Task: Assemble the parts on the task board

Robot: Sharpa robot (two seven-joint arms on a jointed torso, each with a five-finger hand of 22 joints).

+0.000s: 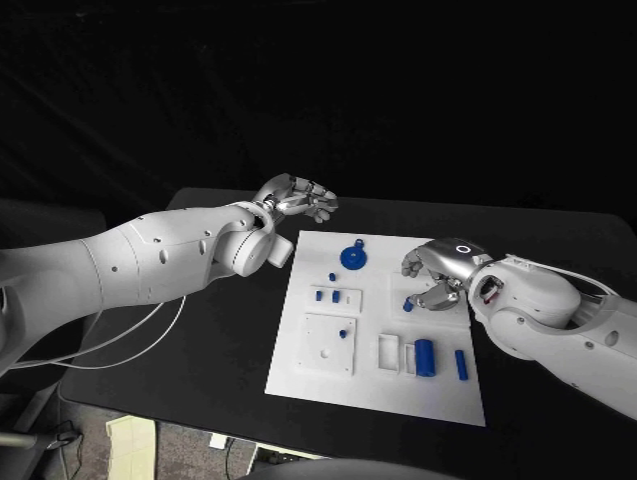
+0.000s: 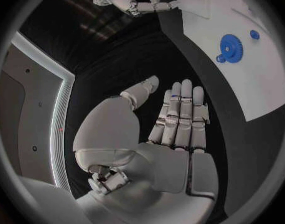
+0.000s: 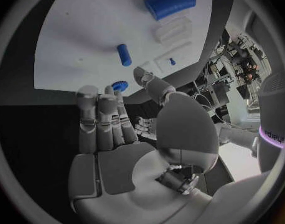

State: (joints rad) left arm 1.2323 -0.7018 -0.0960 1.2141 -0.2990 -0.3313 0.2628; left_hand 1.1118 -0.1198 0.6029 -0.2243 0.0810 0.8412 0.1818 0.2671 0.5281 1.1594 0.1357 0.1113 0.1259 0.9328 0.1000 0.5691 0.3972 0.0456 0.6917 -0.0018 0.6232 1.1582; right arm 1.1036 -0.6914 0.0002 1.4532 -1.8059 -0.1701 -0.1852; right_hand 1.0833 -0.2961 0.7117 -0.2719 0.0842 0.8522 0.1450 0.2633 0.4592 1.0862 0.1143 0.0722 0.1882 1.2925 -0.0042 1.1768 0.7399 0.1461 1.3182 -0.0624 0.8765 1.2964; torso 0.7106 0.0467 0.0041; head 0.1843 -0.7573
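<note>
The left hand point(image 1: 298, 197) hovers over the black table point(image 1: 217, 330) just beyond the task board's far left corner, fingers partly curled and close together, holding nothing. The white task board point(image 1: 318, 385) lies mid-table, carrying a blue gear point(image 1: 354, 256) near its far edge and a blue cylinder point(image 1: 425, 357) nearer the robot. The right hand point(image 1: 436, 275) hangs over the board's right side, fingers partly curled, empty.

Task board point(image 1: 376, 385) edge hidden by right hand point(image 1: 436, 278); blue gear point(image 3: 120, 86) half-hidden behind fingers
</note>
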